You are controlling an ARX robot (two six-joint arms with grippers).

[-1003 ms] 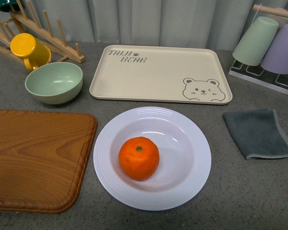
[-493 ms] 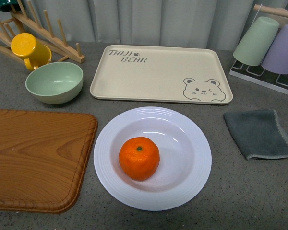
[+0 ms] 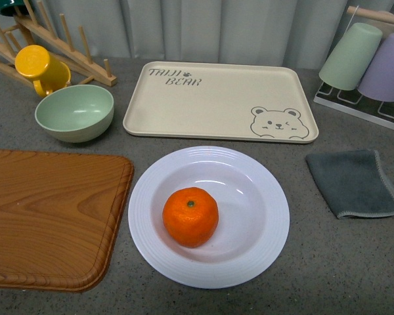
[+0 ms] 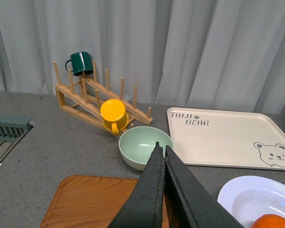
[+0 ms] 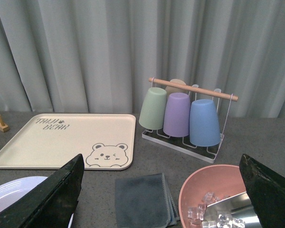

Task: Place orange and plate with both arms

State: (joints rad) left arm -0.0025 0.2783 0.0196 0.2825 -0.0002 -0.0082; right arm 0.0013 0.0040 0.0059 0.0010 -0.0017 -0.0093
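The orange (image 3: 190, 216) rests inside the plate (image 3: 266, 252), rightward of my pressed-together left end effector (image 4: 162, 148), leftward of my wide-spread right end effector (image 5: 161, 156).

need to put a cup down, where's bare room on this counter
The bear tray and the wooden board both lie bare. Counter shows between the plate and the grey cloth. Crowded: back left around the green bowl, yellow mug and wooden rack.

Orange (image 4: 275, 222) mostly beyond wrist-view edge.
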